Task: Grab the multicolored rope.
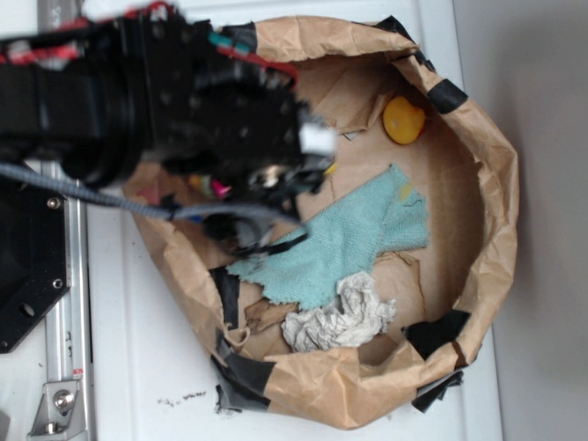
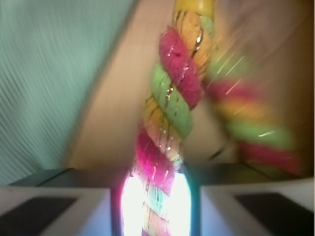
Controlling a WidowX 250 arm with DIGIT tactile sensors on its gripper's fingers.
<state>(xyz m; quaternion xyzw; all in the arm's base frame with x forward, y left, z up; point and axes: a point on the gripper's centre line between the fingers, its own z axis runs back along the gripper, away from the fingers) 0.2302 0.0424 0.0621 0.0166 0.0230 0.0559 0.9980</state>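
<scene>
Reading my views:
Gripper: fingers clamped on the multicolored rope, one strand pinched between them.
Rope position: running up from my jaws, beside the teal cloth, inside the paper bag.

A flat white table (a few dark specks near its lower edge) meets a plain grey floor on the right.

White surface carries a crumpled brown paper bag patched with black tape, lying open; a few dark crumbs sit beside it.
</scene>
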